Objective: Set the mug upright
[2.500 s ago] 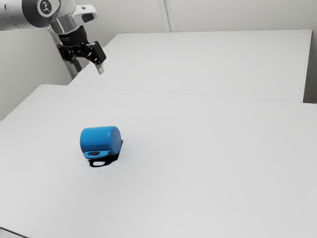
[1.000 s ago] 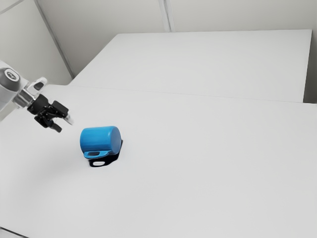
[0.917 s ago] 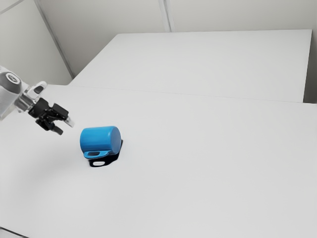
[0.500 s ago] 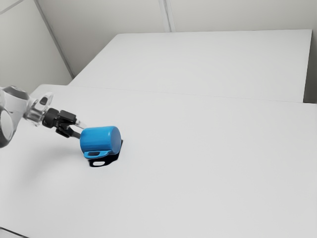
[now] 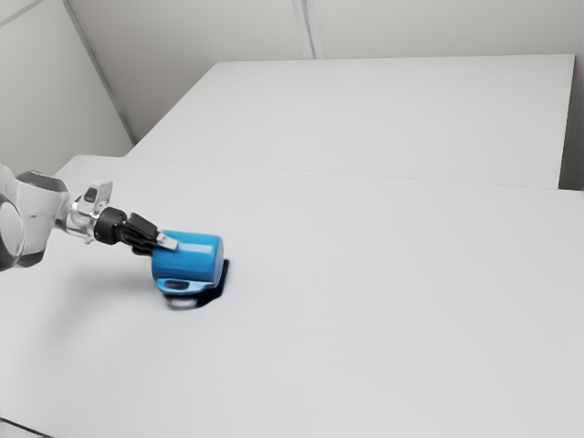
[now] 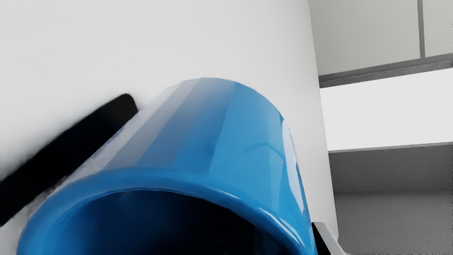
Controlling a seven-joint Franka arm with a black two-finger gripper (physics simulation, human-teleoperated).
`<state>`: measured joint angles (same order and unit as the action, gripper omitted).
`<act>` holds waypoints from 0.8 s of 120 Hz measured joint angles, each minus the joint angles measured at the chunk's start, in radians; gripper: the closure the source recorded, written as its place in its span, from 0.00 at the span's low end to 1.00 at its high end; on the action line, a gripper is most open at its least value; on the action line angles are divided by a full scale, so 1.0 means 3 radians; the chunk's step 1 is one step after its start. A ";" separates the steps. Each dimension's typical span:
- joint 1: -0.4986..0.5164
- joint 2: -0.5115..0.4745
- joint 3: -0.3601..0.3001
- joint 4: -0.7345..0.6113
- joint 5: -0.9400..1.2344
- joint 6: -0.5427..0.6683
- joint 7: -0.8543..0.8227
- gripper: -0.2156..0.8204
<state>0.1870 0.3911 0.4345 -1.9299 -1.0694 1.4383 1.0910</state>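
The blue mug (image 5: pixel 189 263) lies on its side on the worktop (image 5: pixel 365 310), its handle (image 5: pixel 198 288) facing the exterior camera. The wrist view cuts off its dark mouth. Whether the gripper (image 5: pixel 157 246), at the mouth end, is clenched or released, I cannot tell.

Beyond the white table (image 5: pixel 392 310) lie another white surface (image 5: pixel 383 109) and pale walls (image 5: pixel 438 27).
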 joint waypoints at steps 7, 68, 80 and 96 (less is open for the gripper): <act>0.0000 -0.0008 -0.0001 0.0006 0.0002 -0.0008 0.0012 0.88; -0.0715 -0.1096 -0.0100 -0.0426 0.1208 0.0960 -0.0045 0.91; -0.0826 -0.1400 -0.0347 -0.0663 0.1741 0.1367 -0.0216 0.93; -0.0835 -0.1652 -0.0763 -0.0942 0.2259 0.1853 -0.0459 0.93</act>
<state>-0.0634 -0.1045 0.2055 -2.2126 -0.3919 1.9943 0.9534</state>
